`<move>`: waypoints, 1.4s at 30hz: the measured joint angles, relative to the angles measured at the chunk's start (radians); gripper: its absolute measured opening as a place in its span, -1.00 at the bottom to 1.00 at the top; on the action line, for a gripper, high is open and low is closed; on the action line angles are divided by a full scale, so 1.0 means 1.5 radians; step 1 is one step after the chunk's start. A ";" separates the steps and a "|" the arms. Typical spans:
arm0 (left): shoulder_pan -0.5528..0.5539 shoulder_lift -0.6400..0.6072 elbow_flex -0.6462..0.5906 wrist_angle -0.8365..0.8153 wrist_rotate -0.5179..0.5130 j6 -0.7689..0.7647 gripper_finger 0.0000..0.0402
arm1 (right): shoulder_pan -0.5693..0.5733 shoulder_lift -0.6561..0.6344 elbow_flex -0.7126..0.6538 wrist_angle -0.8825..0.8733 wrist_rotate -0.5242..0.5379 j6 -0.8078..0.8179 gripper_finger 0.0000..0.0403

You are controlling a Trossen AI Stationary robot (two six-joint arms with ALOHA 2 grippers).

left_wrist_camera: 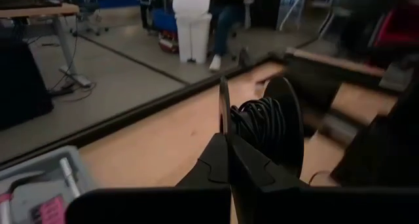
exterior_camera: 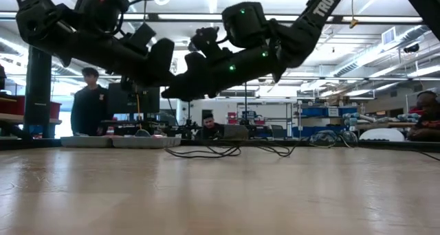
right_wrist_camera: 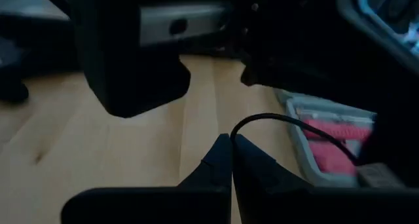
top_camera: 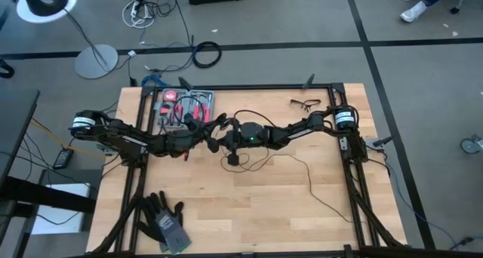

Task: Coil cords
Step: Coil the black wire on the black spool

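- Thin black cord is lying mostly on the wooden table, trailing in loose curves from the table's middle toward the right-hand side.
- Part of it is wound in tight turns on a round black spool-like disc, seen edge-on in the left wrist view, raised above the table.
- Left gripper is sitting clamped shut on a thin flat edge of that disc, fingertips pressing together on it.
- Right gripper is sitting pinched closed on the cord; in the right wrist view a strand is arching up from between the fingertips and running off toward the tray.
- Both grippers are meeting over the table's middle near the far edge in the high view, left arm reaching in from the left, right arm from the right.
- In the low view both are hanging above the tabletop, not touching it; cord loops are lying on the surface further back.
- Grey tool tray with red items is sitting just behind the left gripper.
- Glasses are lying near the far right corner.
- Dark gloves are lying at the near left corner.
- People are showing in the room behind, well apart from the table.
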 joint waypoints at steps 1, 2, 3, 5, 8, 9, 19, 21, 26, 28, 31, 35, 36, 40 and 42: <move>0.000 0.000 0.000 -0.012 0.000 0.000 -1.00 | 0.000 -0.005 0.002 -0.012 0.006 0.000 -1.00; 0.000 0.000 0.000 -0.022 0.000 0.000 -1.00 | 0.000 -0.014 0.002 -0.025 0.014 0.000 -1.00; 0.000 0.000 0.000 -0.030 0.000 0.000 -1.00 | 0.000 -0.025 0.002 -0.039 0.025 -0.002 -1.00; 0.000 0.000 0.001 -0.054 0.000 -0.002 -1.00 | 0.000 -0.050 0.002 -0.066 0.054 -0.005 -1.00; 0.000 0.000 0.001 -0.079 0.001 -0.004 -1.00 | -0.003 -0.083 0.002 -0.126 0.086 -0.016 -1.00; 0.000 0.000 0.001 -0.088 0.001 -0.012 -1.00 | -0.004 -0.093 0.002 -0.140 0.094 -0.020 -1.00; -0.003 0.000 0.001 -0.078 0.041 -0.038 -1.00 | -0.042 -0.151 -0.034 -0.229 0.193 0.033 -1.00; -0.003 -0.002 0.000 -0.074 0.042 -0.040 -1.00 | -0.046 -0.156 -0.054 -0.231 0.207 0.041 -1.00; -0.003 -0.011 -0.005 -0.041 0.051 -0.047 -1.00 | -0.050 -0.165 -0.103 -0.196 0.174 0.060 -0.95; -0.003 -0.013 -0.005 -0.010 0.069 -0.040 -1.00 | -0.050 -0.165 -0.126 -0.166 0.160 0.084 -0.91; -0.003 -0.015 -0.005 0.038 0.071 -0.039 -1.00 | -0.051 -0.164 -0.160 -0.116 0.139 0.106 -0.85; -0.003 -0.015 -0.005 0.065 0.065 -0.038 -1.00 | -0.050 -0.164 -0.191 -0.084 0.134 0.134 -0.75; -0.003 -0.015 -0.005 0.073 0.058 -0.038 -1.00 | -0.050 -0.164 -0.199 -0.084 0.133 0.144 -0.73; -0.004 -0.015 -0.005 0.099 0.039 -0.030 -1.00 | -0.047 -0.165 -0.245 -0.051 0.127 0.172 -0.68; -0.004 -0.014 -0.005 0.113 0.038 -0.018 -1.00 | -0.043 -0.165 -0.273 0.005 0.118 0.186 -0.68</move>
